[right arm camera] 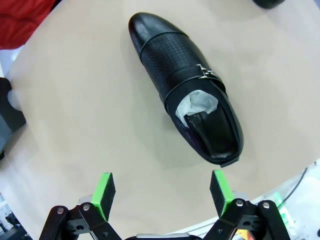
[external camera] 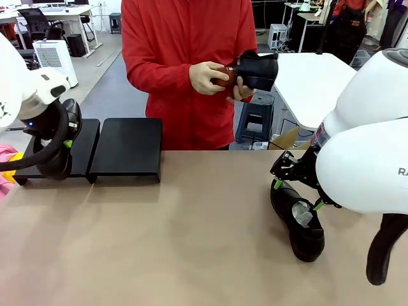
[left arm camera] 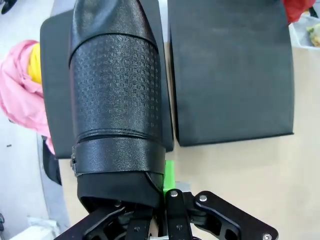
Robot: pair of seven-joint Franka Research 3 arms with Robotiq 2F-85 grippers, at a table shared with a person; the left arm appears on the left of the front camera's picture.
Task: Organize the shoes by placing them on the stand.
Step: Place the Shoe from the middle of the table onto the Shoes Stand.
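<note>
Risk: our left gripper point(left arm camera: 157, 195) is clamped tight on the shoe point(left arm camera: 117, 100) by its side rim only, so we may see it twist or land across the stand's point(left arm camera: 230, 75) gap. That arm hangs wrist-down over the left platform, at the table's point(external camera: 191, 242) far left corner. Right gripper point(right arm camera: 162, 187) gapes wide and empty above the second shoe point(right arm camera: 185, 110), near the right edge.

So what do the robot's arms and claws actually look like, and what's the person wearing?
The left arm and right arm have smooth, rounded white shells with thick black cables looping off; the right one bears dark lettering, cut off at the edge. The right gripper is black jointed links ending in two flat bright-green pads. The person wears a long-sleeved red top.
</note>
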